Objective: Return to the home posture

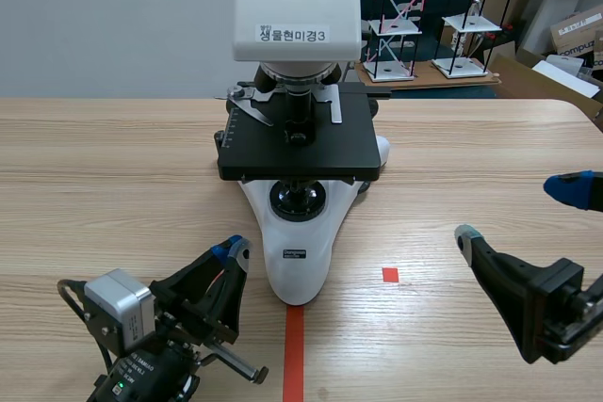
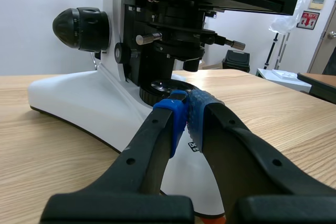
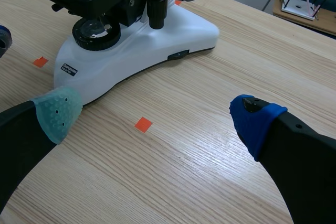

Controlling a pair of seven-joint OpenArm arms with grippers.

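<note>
Apparently almost home: low at the near edge of the table, left gripper closed on nothing, right gripper wide open, empty.

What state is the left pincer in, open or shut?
Shut on nothing: the left pincer has its pads touching, near the microscope.

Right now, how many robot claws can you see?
2. The left gripper, shut, sits low beside the microscope; the right gripper, open, is on its other side.
</note>
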